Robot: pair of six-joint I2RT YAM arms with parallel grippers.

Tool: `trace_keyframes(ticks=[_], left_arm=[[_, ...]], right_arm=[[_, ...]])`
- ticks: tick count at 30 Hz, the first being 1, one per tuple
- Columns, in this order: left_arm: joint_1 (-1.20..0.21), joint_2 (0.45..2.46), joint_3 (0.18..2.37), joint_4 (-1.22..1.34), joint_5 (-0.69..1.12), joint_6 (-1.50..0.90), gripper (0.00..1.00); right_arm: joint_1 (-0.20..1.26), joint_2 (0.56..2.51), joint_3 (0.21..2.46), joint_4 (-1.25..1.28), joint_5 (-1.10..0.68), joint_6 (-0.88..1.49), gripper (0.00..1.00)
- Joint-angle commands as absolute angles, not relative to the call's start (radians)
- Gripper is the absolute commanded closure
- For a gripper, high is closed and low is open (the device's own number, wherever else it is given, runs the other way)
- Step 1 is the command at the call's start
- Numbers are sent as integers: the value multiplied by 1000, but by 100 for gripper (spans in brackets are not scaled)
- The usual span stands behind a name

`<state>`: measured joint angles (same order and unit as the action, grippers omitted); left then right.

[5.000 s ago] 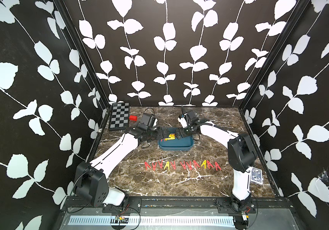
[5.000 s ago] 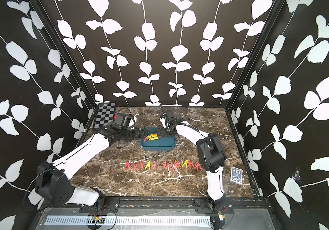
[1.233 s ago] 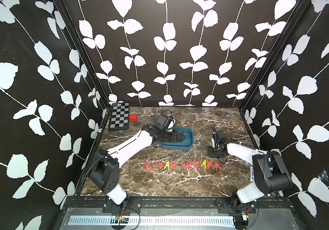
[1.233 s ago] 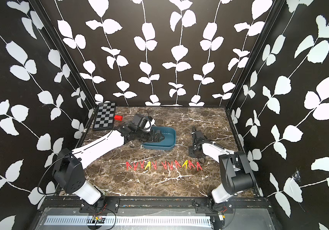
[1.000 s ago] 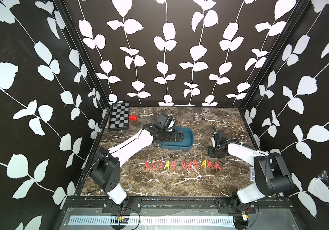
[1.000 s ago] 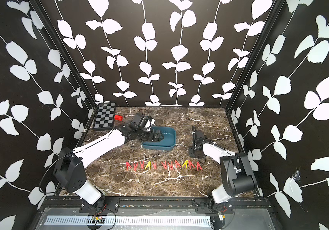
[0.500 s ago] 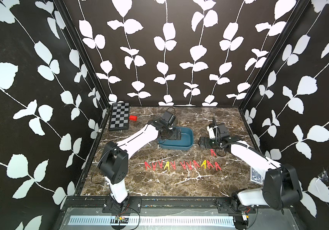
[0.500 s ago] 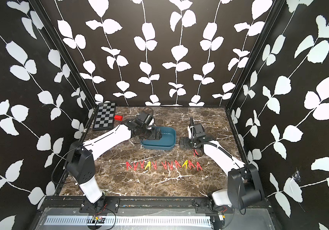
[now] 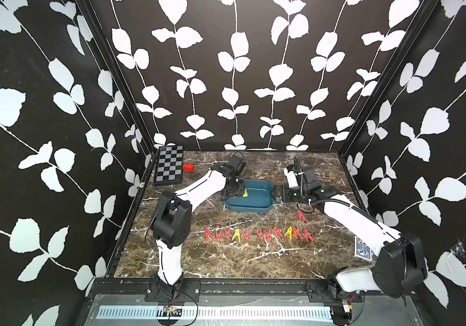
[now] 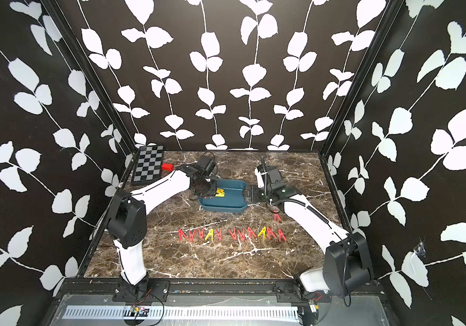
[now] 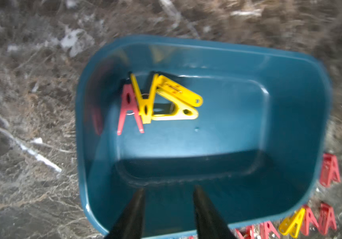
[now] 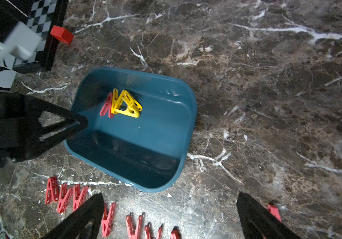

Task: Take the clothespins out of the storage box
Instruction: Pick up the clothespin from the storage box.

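Inside the storage box [image 11: 228,134], four clothespins [image 11: 159,99] lie ahead of the left claw [image 11: 168,189], narrowly apart; right claw [image 12: 170,196] wide apart.

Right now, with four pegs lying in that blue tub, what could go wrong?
The red plastic clothespin and three yellow ones lie bunched together in the shallow teal plastic storage box; the left gripper might lift a clump and drop some. The open right gripper, close beside the box, could nudge it.

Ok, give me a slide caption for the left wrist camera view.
Open left end effector poised over the storage box, which holds one red clothespin and tangled yellow clothespins; more clothespins lie outside.
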<state>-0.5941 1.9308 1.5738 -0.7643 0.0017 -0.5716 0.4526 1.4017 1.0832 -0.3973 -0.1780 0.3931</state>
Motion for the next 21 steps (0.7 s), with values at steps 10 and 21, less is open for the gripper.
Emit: trace_keyframes(ticks=[10,21], left_arm=[[-553,2065,1683,-856,-35,-500,76],[-550,2162,1757,-902,-66,-470,77]], right_arm=[[478,1472,1156,-362,-205,399,1],[479,1512,1170,-365,-204,400,1]])
